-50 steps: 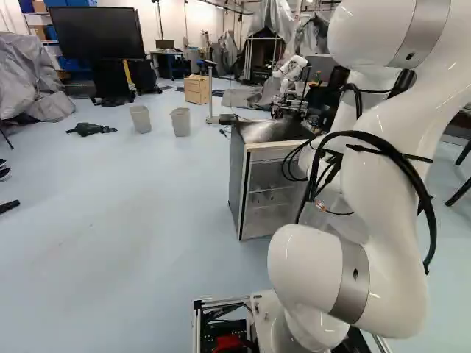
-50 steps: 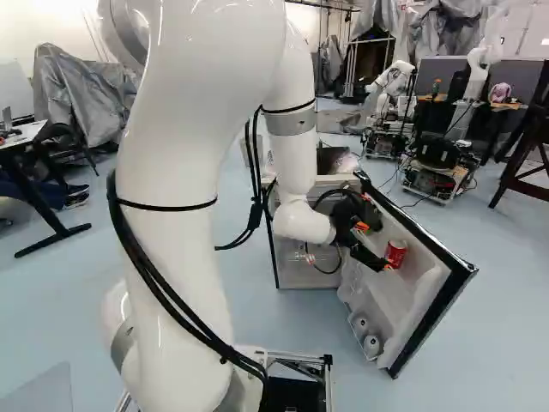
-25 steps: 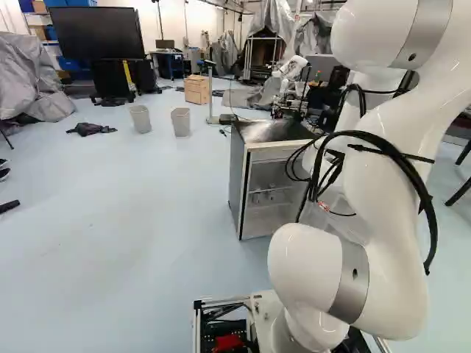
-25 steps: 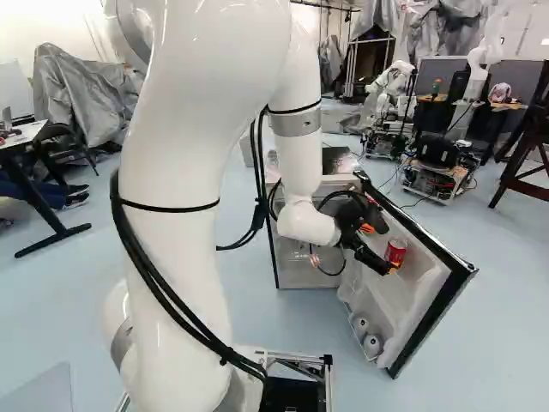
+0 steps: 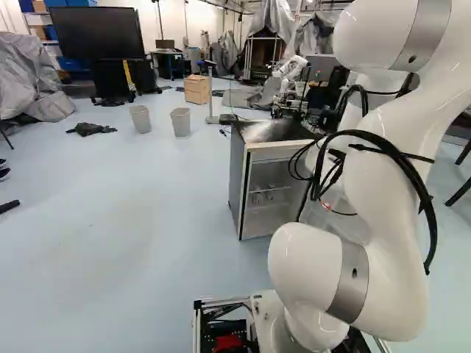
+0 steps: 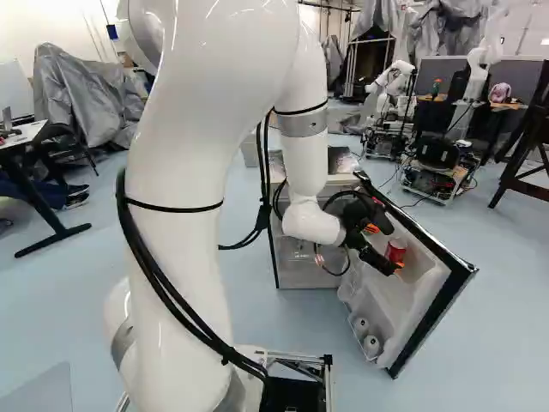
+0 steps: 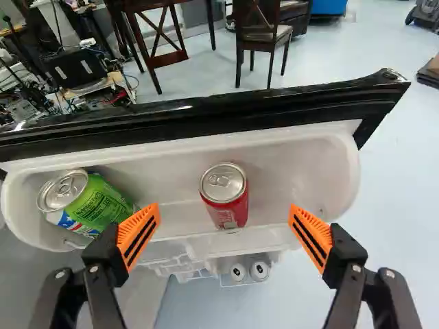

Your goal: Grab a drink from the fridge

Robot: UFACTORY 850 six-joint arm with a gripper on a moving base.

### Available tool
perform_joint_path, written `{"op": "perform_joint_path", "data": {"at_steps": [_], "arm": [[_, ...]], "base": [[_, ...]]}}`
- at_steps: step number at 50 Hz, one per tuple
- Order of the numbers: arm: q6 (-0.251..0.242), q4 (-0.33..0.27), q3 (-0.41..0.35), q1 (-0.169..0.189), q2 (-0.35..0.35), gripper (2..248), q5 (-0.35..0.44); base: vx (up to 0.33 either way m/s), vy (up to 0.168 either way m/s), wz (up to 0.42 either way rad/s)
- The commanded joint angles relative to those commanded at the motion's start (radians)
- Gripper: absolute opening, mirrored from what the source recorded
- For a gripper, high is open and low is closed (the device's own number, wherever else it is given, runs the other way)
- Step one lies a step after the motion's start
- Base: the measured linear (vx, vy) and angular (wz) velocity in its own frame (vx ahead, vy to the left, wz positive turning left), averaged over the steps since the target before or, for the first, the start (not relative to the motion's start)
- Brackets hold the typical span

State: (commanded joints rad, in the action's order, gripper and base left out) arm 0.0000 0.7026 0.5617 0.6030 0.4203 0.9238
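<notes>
Jaws: spread wide apart on the gripper [image 6: 390, 248], nothing pinched between the orange pads [image 7: 312, 236]
Red can [image 7: 224, 195]: upright in the door shelf [image 7: 309, 164], ahead of the gap between the jaws, touching neither pad
Green can [image 7: 99, 205]: tilted in that shelf, close by one jaw; cannot tell whether they touch
Two small cans [image 7: 259, 271]: lower in the door, below the jaws
Fridge door [image 6: 429, 296]: swung open, its black edge beyond the jaws and red can
Fridge [image 5: 237, 176]: behind the door, jaws outside it
Chair [image 7: 263, 31]: on the floor past the door, farther ahead of the jaws
</notes>
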Motion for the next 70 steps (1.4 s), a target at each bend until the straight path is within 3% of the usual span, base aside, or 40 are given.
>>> {"op": "perform_joint_path", "data": {"at_steps": [8, 22, 27, 70], "arm": [[-0.011, 0.000, 0.001, 0.000, 0.000, 247, 0.000], [-0.136, 0.000, 0.001, 0.000, 0.000, 247, 0.000], [-0.157, 0.000, 0.001, 0.000, 0.000, 247, 0.000], [-0.167, 0.000, 0.019, 0.014, 0.014, 247, 0.000]], "base": [[0.000, 0.000, 0.000], [0.000, 0.000, 0.000], [0.000, 0.000, 0.000], [0.000, 0.000, 0.000]]}}
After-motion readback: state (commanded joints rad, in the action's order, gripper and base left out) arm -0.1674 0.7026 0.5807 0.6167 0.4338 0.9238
